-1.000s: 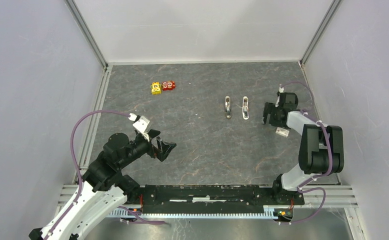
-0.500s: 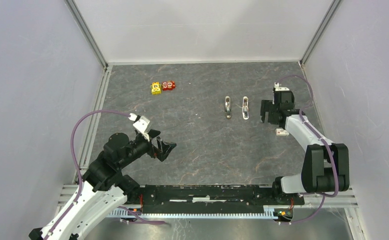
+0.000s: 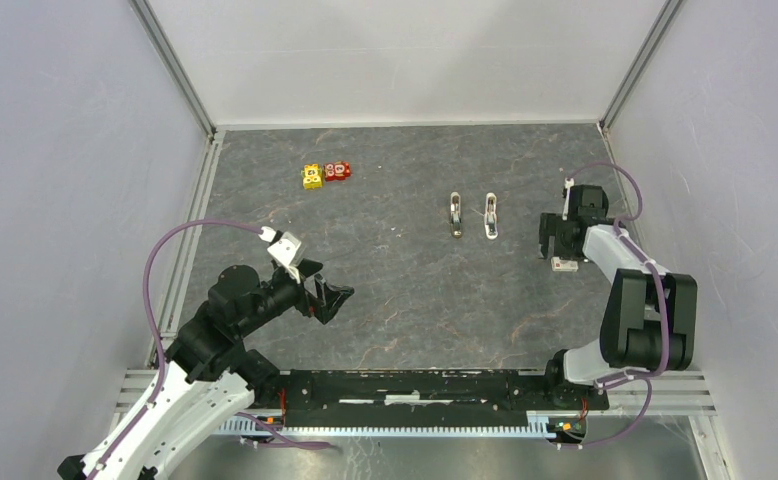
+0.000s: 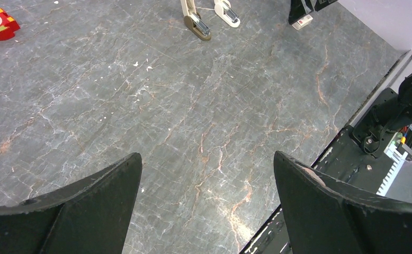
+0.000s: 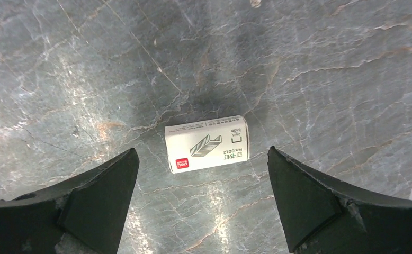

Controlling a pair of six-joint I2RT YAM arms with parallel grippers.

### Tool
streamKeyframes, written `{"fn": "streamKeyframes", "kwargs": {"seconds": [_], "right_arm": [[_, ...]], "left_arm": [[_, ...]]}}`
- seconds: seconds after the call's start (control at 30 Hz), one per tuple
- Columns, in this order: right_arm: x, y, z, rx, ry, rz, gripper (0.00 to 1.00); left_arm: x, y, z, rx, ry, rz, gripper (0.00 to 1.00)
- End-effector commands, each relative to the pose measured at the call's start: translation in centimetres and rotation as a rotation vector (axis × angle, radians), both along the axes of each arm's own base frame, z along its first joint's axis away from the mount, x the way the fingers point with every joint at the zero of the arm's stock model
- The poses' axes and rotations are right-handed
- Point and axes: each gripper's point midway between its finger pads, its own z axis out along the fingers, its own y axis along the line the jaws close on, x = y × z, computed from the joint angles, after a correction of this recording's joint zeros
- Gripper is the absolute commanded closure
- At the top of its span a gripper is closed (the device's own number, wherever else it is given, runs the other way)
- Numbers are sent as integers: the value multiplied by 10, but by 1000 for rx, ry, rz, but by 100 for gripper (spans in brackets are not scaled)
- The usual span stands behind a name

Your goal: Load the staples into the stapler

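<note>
Two tiny stapler pieces lie side by side at the back middle: a cream-white one (image 3: 490,215) and a beige one with grey metal (image 3: 455,214). Both also show in the left wrist view, the white one (image 4: 227,11) beside the beige one (image 4: 196,24). A small white staple box (image 3: 564,264) lies flat to their right. My right gripper (image 3: 555,248) is open just above it. In the right wrist view the staple box (image 5: 207,143) lies between and just ahead of the fingertips of the right gripper (image 5: 202,151), untouched. My left gripper (image 3: 327,290) is open and empty over bare table at the near left, as the left wrist view (image 4: 207,155) shows.
A yellow toy block (image 3: 312,177) and a red one (image 3: 338,171) sit at the back left. White walls close in the table on three sides. A black rail (image 3: 425,385) runs along the near edge.
My right gripper has moved slightly right and nearer, still just above the staple box. The left arm has not moved.
</note>
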Motion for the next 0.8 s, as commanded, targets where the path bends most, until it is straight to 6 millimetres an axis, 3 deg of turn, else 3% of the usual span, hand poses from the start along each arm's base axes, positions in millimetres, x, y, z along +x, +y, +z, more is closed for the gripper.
{"fn": "streamKeyframes", "kwargs": {"seconds": [0.0, 0.37, 0.77], "right_arm": [[6, 0, 0, 16, 29, 61, 2], [7, 2, -17, 48, 55, 54, 2], [8, 18, -16, 125, 26, 86, 24]], "left_arm": [[2, -3, 9, 8, -59, -28, 0], [4, -2, 8, 17, -58, -16, 0], [6, 1, 8, 23, -64, 1, 0]]}}
